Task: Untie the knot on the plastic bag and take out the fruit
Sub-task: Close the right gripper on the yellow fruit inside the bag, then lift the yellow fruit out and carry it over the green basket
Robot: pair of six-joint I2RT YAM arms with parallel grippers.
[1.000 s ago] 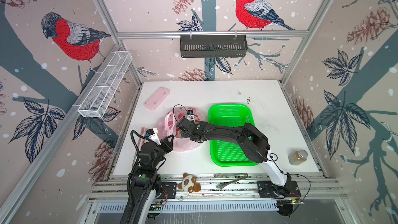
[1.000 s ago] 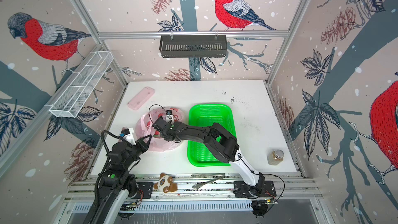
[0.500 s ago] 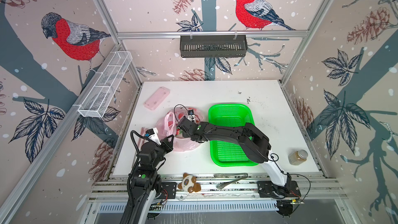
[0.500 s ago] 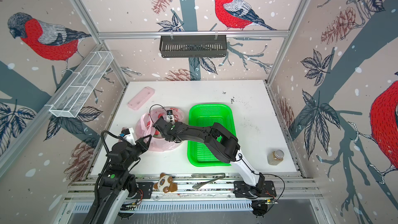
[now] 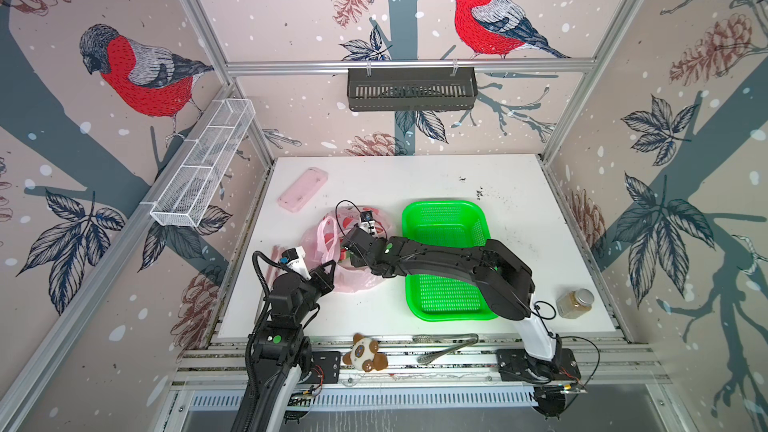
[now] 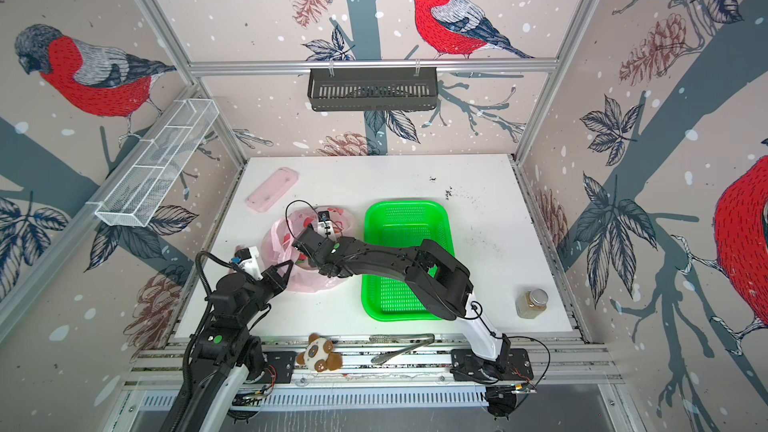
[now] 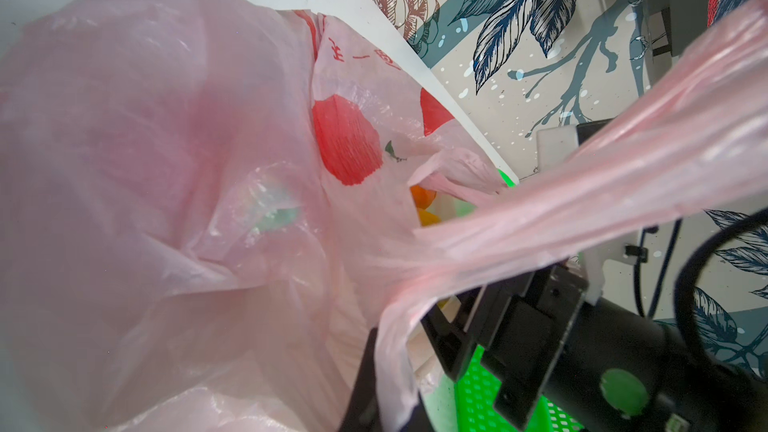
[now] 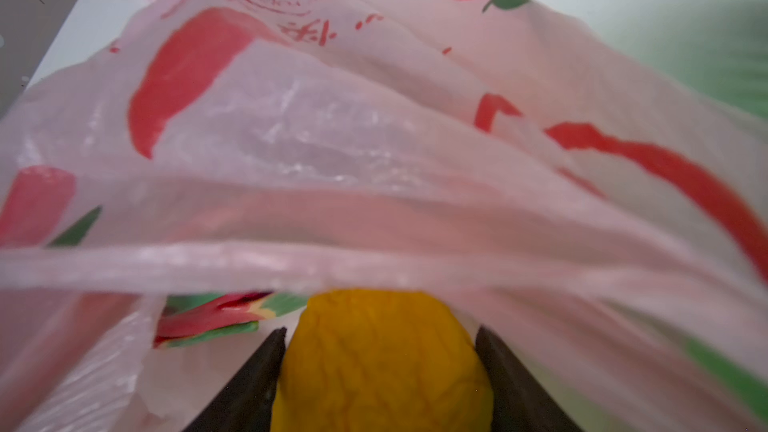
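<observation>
The pale-pink plastic bag [image 5: 353, 280] [image 6: 316, 280] lies left of centre on the table, its mouth open. One handle loop [image 5: 326, 234] stands free. The knot is out of view. My left gripper [image 5: 328, 268] [image 7: 390, 392] is shut on a strip of the bag's handle film at the near rim. My right gripper [image 5: 345, 253] [image 8: 381, 334] reaches into the bag's mouth. Both its dark fingers press the sides of a yellow ball of fruit [image 8: 374, 384]. A red dragon fruit [image 8: 212, 317] with green scales lies beside it inside the bag.
A green basket [image 5: 444, 218] stands right of the bag, under my right arm. A flat pink case [image 5: 303, 189] lies at the back left and a small jar [image 5: 575, 303] at the front right. A plush toy [image 5: 368, 353] and metal tongs [image 5: 446, 347] rest on the front rail.
The right gripper's jaws have drawn closer together inside the bag. Both arms and the bag stay almost where they were.
</observation>
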